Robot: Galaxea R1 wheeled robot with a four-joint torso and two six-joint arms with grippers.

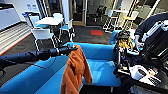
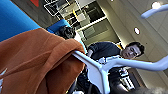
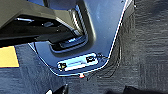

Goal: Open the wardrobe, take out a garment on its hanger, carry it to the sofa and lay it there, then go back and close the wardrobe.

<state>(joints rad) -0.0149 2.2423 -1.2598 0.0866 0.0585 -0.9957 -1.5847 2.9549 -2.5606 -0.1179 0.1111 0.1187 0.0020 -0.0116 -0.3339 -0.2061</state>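
One left claw [image 1: 71, 47] pinching hanger [image 2: 100, 67] | garment [image 1: 75, 70] over sofa [image 1: 100, 53] | dark carpet [image 1: 87, 35]

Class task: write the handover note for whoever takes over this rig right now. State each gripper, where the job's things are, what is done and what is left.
Left gripper: shut on the hanger, arm stretched out over the sofa.
Right gripper: cannot tell whether open or shut; the right wrist view looks down at the robot's base and dark carpet.
Garment: orange, hanging from the hanger above the sofa seat, not yet laid down.
A person stands beside the sofa's far end.
Done: garment taken out and carried to the sofa.
Left: lay it on the sofa, release, go back and close the wardrobe.
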